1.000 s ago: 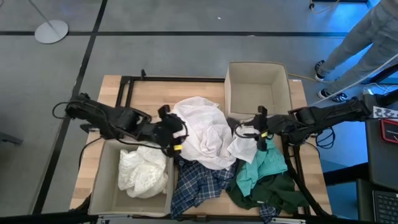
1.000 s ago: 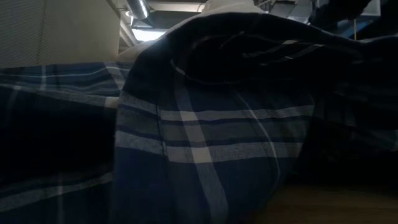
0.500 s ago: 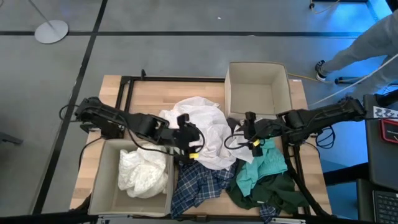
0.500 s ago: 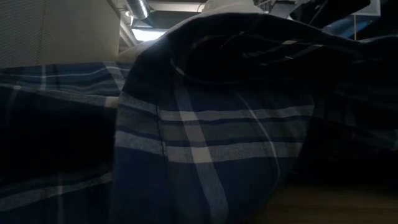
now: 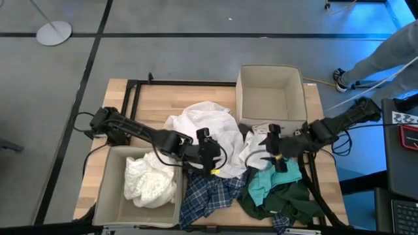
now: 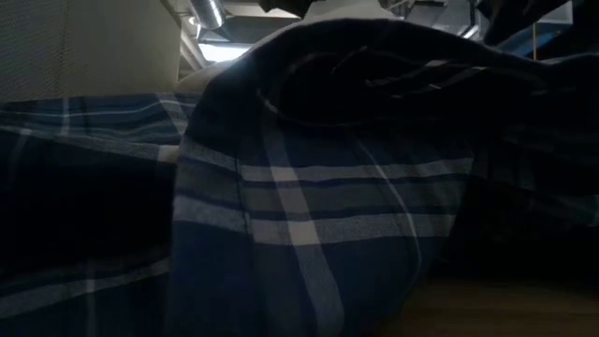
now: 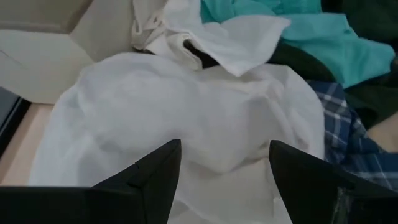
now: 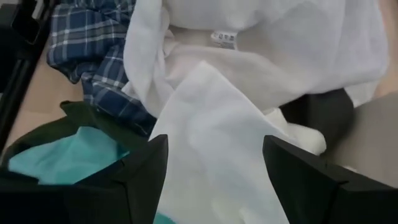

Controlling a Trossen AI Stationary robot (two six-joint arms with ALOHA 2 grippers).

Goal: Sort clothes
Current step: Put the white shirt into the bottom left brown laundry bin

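The left claw (image 5: 210, 158) hangs with its fingers spread wide over the near edge of the big white garment (image 5: 212, 134) heaped in the middle of the table (image 5: 157, 98); in its wrist view the white cloth fills the gap between the two dark fingers (image 7: 146, 171), and nothing is gripped. The right claw (image 5: 275, 151), fingers also wide apart and empty, sits at a separate, smaller white garment, which lies between its fingers in its own wrist view. Just beside it on the near side lies the teal garment (image 5: 274, 176), resting on the dark green one (image 5: 287, 201). The blue-white plaid shirt (image 5: 209, 194) spreads at the table's near edge, just below the left claw. Another white garment (image 5: 151, 181) lies in the near left bin (image 5: 108, 189); the far right bin (image 5: 271, 94) stands behind the right claw
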